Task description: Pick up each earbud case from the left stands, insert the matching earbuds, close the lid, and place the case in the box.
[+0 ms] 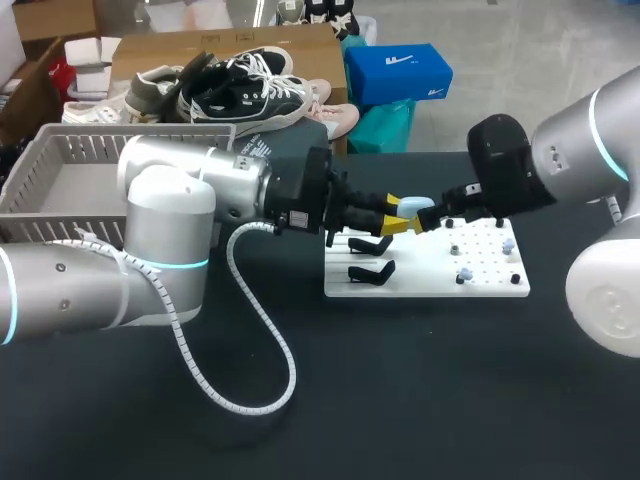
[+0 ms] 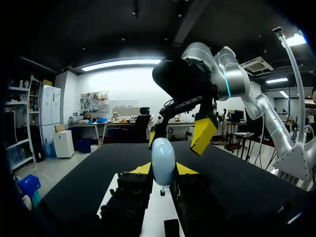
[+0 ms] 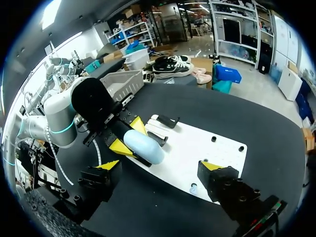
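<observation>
A pale blue earbud case (image 1: 416, 207), lid down, hangs above the white board (image 1: 425, 285) with my left gripper (image 1: 403, 222) shut on it. In the left wrist view the case (image 2: 163, 159) stands upright between my yellow tips (image 2: 163, 169). My right gripper (image 1: 441, 213) faces it from the right, open. In the left wrist view its yellow fingers (image 2: 203, 135) spread just beyond the case. In the right wrist view the case (image 3: 144, 146) lies ahead of my open right gripper (image 3: 160, 166), apart from both fingers. Two black stands (image 1: 372, 258) on the board are empty.
Small earbuds (image 1: 466, 272) sit on pegs at the board's right part, one (image 3: 193, 188) showing near my right gripper. A grey basket (image 1: 60, 185) stands at the table's far left. My left arm's white cable (image 1: 250, 390) loops over the black tabletop.
</observation>
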You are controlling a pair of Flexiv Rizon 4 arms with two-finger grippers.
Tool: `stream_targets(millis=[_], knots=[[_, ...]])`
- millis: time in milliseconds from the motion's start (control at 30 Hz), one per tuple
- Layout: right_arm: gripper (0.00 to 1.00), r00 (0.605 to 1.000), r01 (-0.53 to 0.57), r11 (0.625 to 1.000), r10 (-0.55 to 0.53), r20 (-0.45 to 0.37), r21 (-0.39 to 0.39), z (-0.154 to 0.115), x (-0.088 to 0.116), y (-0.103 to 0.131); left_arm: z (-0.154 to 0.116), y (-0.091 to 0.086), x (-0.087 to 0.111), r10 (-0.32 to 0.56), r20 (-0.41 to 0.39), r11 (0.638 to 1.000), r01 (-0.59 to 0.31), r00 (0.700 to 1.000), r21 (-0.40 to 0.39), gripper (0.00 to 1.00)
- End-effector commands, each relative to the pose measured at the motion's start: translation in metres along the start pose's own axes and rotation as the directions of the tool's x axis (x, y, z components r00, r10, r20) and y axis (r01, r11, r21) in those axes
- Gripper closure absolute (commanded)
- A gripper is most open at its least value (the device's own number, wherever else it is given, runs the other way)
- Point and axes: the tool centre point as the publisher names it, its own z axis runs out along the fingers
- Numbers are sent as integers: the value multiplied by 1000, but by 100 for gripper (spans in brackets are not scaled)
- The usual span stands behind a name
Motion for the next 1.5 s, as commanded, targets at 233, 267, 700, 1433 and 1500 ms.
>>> stream_targets(millis=[233,267,700,1433,1500], knots=[[0,1000,-19,999,18,6,48,6,-4,-7,0,-1,0,1,0,1000,-1,1000,-3,100],[0,1000,-20,999,20,6,50,6,-4,-8,0,-1,0,1,0,1000,-1,1000,-3,100],[0,999,-43,997,43,7,65,9,-6,-18,0,-1,0,1,0,1000,-1,1000,-3,100],[0,999,-35,997,33,24,75,-2,-18,-15,0,-1,0,1,0,1000,-1,1000,-3,100],[0,999,-29,997,27,29,73,-4,-20,-12,0,-1,0,1,0,1000,-1,1000,-3,100]])
